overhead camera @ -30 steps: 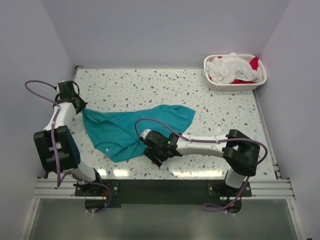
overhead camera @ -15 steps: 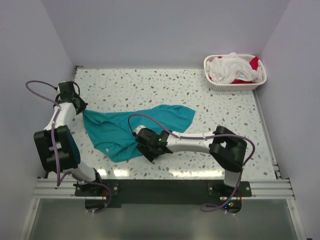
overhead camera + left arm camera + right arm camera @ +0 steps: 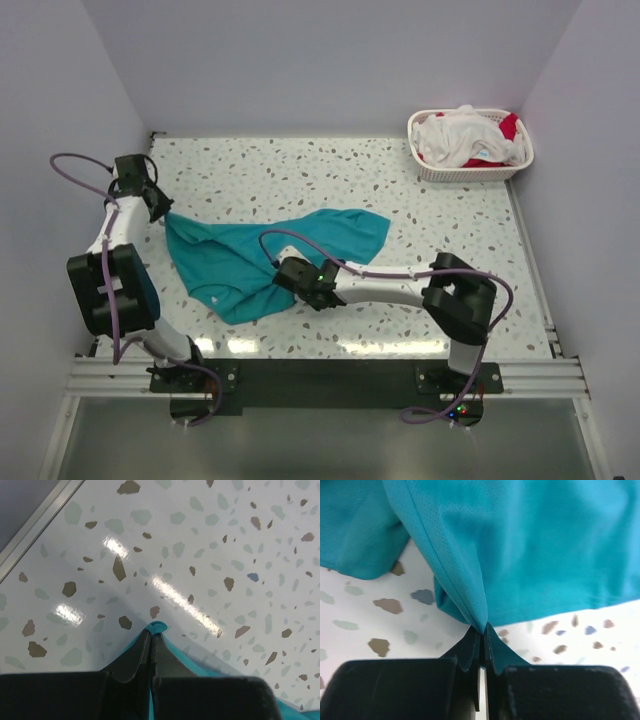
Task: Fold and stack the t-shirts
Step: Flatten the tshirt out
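A teal t-shirt (image 3: 255,255) lies rumpled across the middle-left of the speckled table. My left gripper (image 3: 160,212) is shut on its far-left corner; in the left wrist view a small teal tip (image 3: 156,626) pokes out past the closed fingers. My right gripper (image 3: 284,282) is shut on the shirt's near edge; in the right wrist view a fold of teal cloth (image 3: 465,600) runs into the closed black fingertips (image 3: 495,647). White and red t-shirts (image 3: 465,135) sit heaped in the basket at the back right.
A white lattice basket (image 3: 470,170) stands in the table's back right corner. Grey walls enclose the table on three sides, and a metal rail (image 3: 330,378) with both arm bases runs along the near edge.
My right gripper edged forward to the shirt's near edge and closed on the cloth. My left gripper kept its grip and stayed almost still.
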### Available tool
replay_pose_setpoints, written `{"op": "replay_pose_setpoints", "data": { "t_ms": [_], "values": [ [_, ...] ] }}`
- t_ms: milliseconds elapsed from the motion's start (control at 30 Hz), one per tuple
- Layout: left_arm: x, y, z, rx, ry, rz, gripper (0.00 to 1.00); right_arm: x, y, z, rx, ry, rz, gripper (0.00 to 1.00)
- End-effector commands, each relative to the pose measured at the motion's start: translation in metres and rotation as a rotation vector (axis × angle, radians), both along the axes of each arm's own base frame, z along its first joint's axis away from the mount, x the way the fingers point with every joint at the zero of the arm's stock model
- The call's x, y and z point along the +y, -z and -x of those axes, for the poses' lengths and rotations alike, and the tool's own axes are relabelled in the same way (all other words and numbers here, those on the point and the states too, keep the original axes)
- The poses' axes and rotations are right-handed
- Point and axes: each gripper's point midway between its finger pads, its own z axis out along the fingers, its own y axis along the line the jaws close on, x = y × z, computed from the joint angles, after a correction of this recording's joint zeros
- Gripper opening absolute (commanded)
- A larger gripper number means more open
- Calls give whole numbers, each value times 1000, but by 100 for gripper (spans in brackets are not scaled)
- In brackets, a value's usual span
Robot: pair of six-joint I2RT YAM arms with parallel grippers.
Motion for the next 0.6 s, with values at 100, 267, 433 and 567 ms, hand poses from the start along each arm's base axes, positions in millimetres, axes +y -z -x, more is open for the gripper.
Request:
{"op": "replay_pose_setpoints", "data": {
  "t_ms": [100,267,433,567],
  "values": [
    [11,-85,-61,-179,1,-18,0,-48,-112,-81,-291,119,48,0],
    [11,-148,-92,-286,24,-23,0,-95,-210,-152,-422,278,-109,0],
    [1,-210,-84,-395,52,-33,0,-124,-292,-172,-562,293,-127,0],
    [-2,-266,-48,-490,40,-99,0,-147,-347,-148,-636,256,-162,0]
  ]
}}
